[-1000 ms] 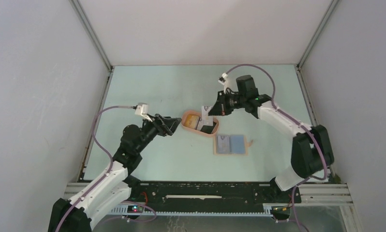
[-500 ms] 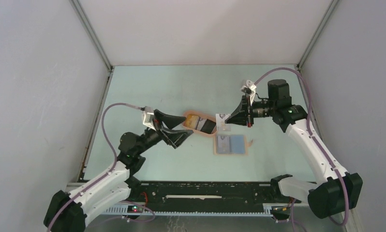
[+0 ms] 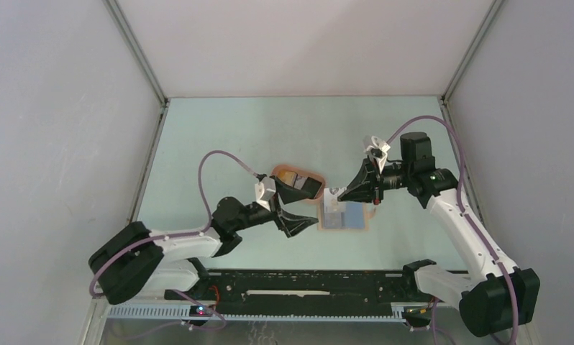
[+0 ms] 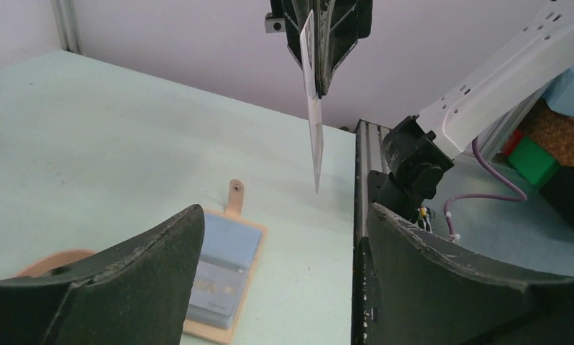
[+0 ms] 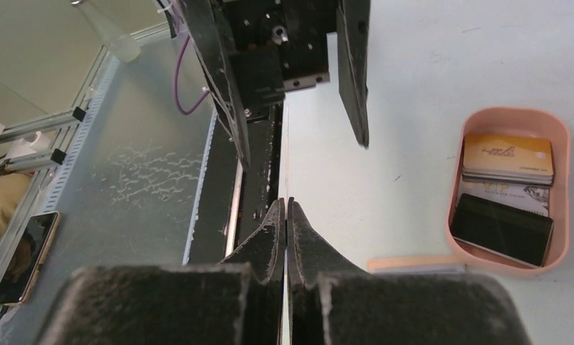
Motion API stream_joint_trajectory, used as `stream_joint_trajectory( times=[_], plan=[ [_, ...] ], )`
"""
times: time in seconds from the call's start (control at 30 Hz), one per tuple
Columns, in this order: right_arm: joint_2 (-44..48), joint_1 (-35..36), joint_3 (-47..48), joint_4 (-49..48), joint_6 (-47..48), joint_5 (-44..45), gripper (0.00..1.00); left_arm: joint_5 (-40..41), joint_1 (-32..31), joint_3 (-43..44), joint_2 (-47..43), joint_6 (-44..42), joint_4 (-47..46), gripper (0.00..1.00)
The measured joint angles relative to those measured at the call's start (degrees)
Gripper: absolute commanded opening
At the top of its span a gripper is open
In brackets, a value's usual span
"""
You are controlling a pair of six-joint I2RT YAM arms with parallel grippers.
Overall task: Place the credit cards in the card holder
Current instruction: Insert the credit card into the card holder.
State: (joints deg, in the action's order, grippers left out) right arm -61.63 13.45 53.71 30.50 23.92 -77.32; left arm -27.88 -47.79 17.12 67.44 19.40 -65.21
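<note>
The tan card holder lies open on the table, blue pockets up, with a card in its left half; in the left wrist view the card holder shows its snap tab. My right gripper is shut on a white card, held on edge high above the holder's left end. Edge-on, that card hangs from the right gripper. My left gripper is open and empty beside the holder's left side, facing the card. Yellow, patterned white and black cards lie in the tray.
The peach oval tray sits just behind my left gripper, left of the holder; its rim shows in the right wrist view. The black rail runs along the near table edge. White walls enclose the table on three sides.
My left arm swung right and stretched out, from beside the tray to the holder's left side, jaws open. My right gripper carried the white card from the tray toward the holder.
</note>
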Motion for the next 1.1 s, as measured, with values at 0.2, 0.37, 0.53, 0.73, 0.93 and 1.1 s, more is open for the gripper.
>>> stream_joint_trajectory(
  times=[0.2,0.37,0.53,0.73,0.93,1.1],
  plan=[
    [-1.9,0.0,0.0,-0.72,-0.07,-1.27,0.0,-0.9,-2.14,3.56,9.97,0.72,-7.56,0.7],
    [-3.02,0.09,0.0,-0.76,-0.24,-1.22,0.0,-1.09,-2.93,6.4,12.87,1.66,-10.75,0.48],
    [-3.06,0.15,0.0,-0.79,-0.24,-1.18,0.0,-1.42,-3.1,7.39,15.06,2.89,-12.2,0.28],
    [-3.06,0.28,0.0,-0.79,-0.17,-0.74,0.04,-2.69,-3.15,8.52,17.05,5.51,-12.26,0.0],
    [-3.06,0.57,0.02,-0.02,0.37,1.01,0.61,-2.78,-3.13,8.55,17.11,8.26,-12.26,0.0],
    [-3.08,0.15,0.24,3.06,2.91,3.1,0.69,-2.8,-2.01,8.33,17.11,12.15,-12.0,0.0]
  ],
)
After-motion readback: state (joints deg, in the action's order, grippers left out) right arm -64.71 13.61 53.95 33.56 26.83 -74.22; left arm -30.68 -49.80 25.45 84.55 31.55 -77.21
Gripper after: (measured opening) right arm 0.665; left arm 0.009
